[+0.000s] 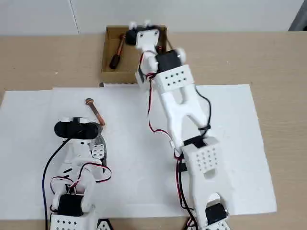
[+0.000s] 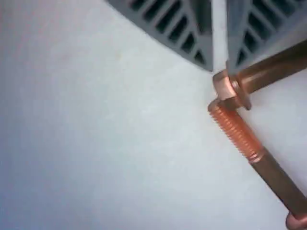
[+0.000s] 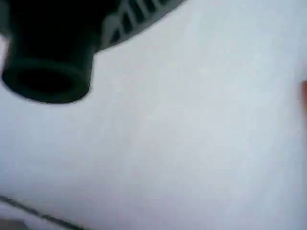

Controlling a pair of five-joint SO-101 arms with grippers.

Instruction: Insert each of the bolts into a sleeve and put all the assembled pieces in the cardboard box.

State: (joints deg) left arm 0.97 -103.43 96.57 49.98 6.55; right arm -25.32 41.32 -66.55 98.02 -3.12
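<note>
A copper bolt [image 1: 95, 112] lies on the white paper [image 1: 144, 182] just ahead of my left gripper [image 1: 98, 132]. The left wrist view has that bolt [image 2: 254, 153] with its threaded end at the head of a second bolt [image 2: 231, 90]. The second bolt's shaft runs under one grey finger [image 2: 259, 28]. My left gripper [image 2: 219, 69] is shut but for a thin slit, with nothing in it. My right gripper [image 1: 136, 33] is over the white paper, near the cardboard box [image 1: 108, 72]. It holds a black sleeve [image 3: 48, 72] beside a grey finger [image 3: 134, 17]. An assembled piece [image 1: 117, 51] lies in the box.
The white paper covers most of the wooden table [image 1: 38, 57]. The box stands at the paper's far edge. My right arm [image 1: 180, 105] stretches across the middle of the paper, with red and black cables [image 1: 151, 120] hanging beside it.
</note>
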